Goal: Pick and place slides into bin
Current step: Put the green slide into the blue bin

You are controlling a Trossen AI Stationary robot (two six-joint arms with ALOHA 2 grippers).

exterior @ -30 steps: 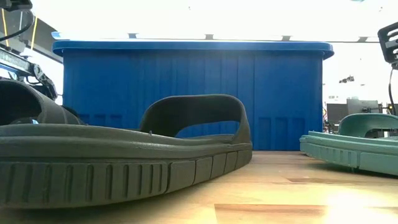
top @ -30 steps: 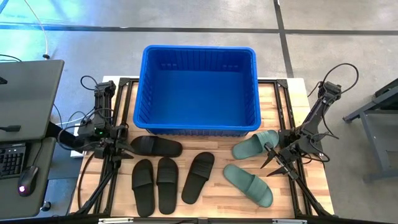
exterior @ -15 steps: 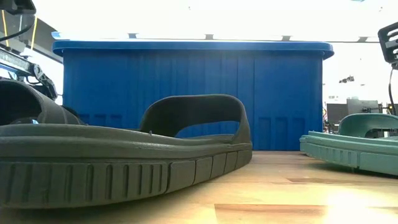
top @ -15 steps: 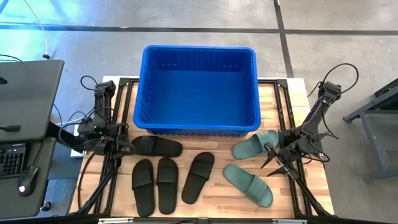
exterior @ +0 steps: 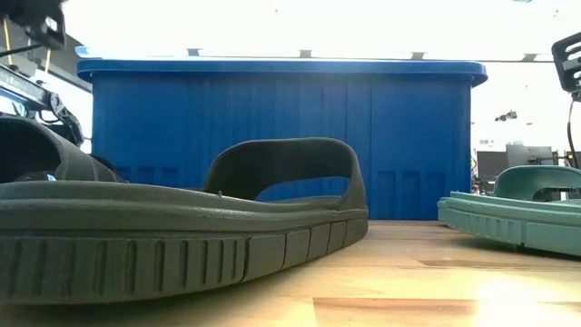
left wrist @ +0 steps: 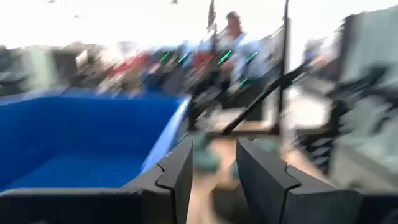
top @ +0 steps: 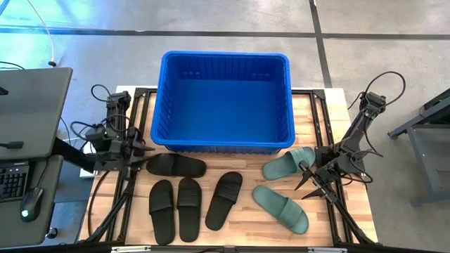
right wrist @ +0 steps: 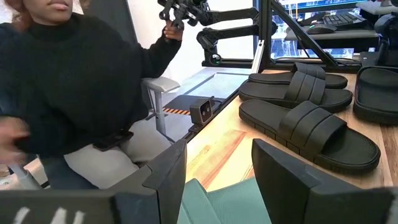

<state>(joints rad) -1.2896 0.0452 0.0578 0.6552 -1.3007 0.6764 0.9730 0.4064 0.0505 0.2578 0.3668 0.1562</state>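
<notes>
We see the big blue bin (top: 223, 102) sitting empty at the back of the wooden table (top: 242, 221), and all six slides lie in front of it: four black slides (top: 188, 197) on the left side and two green slides (top: 285, 190) on the right. We think the slides are light, bendy and a bit rubbery, not breakable, so the wide strap across the top looks like the best place to grab. Our left gripper (top: 131, 156) hangs by the nearest black slide (top: 176, 165) with its jaws a little apart and holding nothing, and our right gripper (top: 311, 177) waits between the green ones, also open and empty.
</notes>
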